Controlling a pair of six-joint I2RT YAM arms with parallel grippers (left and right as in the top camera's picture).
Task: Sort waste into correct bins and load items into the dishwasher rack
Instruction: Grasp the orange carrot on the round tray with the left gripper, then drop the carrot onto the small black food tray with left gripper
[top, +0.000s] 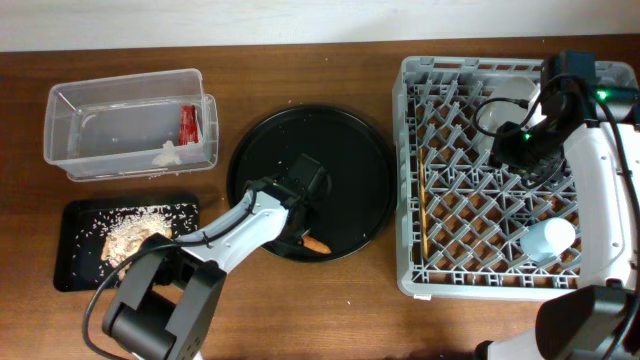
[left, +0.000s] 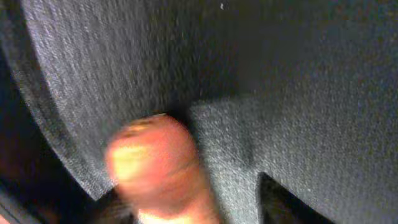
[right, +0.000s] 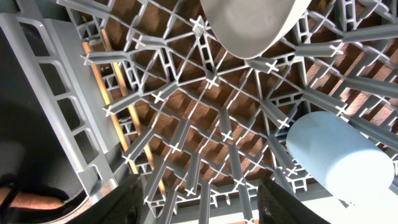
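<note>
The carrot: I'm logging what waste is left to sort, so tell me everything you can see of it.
The small orange carrot is a short stub with a rounded, slightly paler end. It looks smooth-skinned, as far as the blurred left wrist view shows. It lies on its side on the large round black tray, near the rim closest to the robot. The left tool is right at it, but it has not gripped the carrot yet.

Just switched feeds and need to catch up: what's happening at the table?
The left gripper is down by the carrot on the round black tray; it has not gripped it yet. The right gripper hangs open over the dishwasher rack, which holds the cup, bowl and chopsticks. Wrapper and tissue lie in the clear tub.
</note>
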